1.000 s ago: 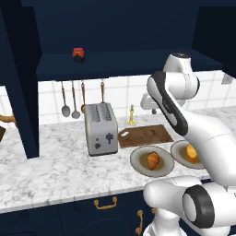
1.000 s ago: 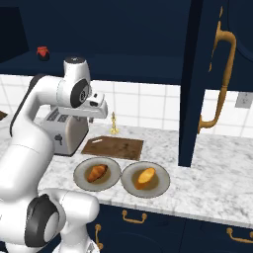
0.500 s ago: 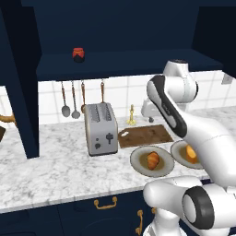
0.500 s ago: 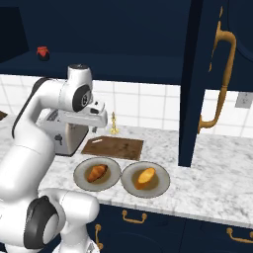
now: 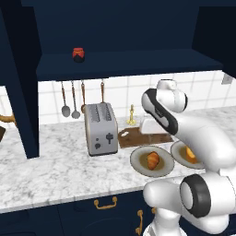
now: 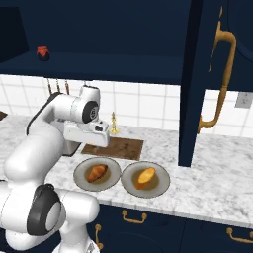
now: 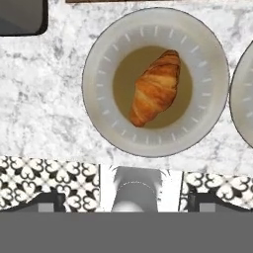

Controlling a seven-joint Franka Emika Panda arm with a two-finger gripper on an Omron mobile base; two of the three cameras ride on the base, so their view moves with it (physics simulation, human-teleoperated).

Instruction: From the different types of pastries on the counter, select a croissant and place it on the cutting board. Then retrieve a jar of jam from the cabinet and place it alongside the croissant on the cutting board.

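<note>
— Where's the croissant (image 7: 155, 88) sitting?

— In the middle of a round beige plate (image 7: 207, 113) on the counter (image 7: 44, 99). In the hand view it lies slantwise, one tip toward the upper right and the other toward the lower left. Nothing is touching it.

— And the gripper (image 7: 126, 202)?

— Its jaws stand wide apart with nothing between them. The two dark tips show low in the hand view, one far to each side. The croissant lies between their lines but further up the picture, well clear of both (the hand looks straight down on the plate).

— How does that look from the base cameras?

— In the right base view the white hand hangs above the counter, over the stretch where the plate meets the cutting board (image 6: 118, 147). The croissant (image 6: 97, 172) lies below it and a little toward the camera. From there I cannot make out the fingers themselves.

— Is there another pastry?

— Yes, a rounder orange-yellow pastry (image 6: 146, 178) on a second plate (image 6: 160, 188), just beside the first.

— The board?

— It is dark brown and lies flat behind the plates, next to the toaster (image 5: 100, 128).

— The jar of jam (image 5: 79, 54)?

— It stands upright on the shelf of the navy cabinet (image 5: 129, 64), up and to the left, well apart from the hand.
</note>
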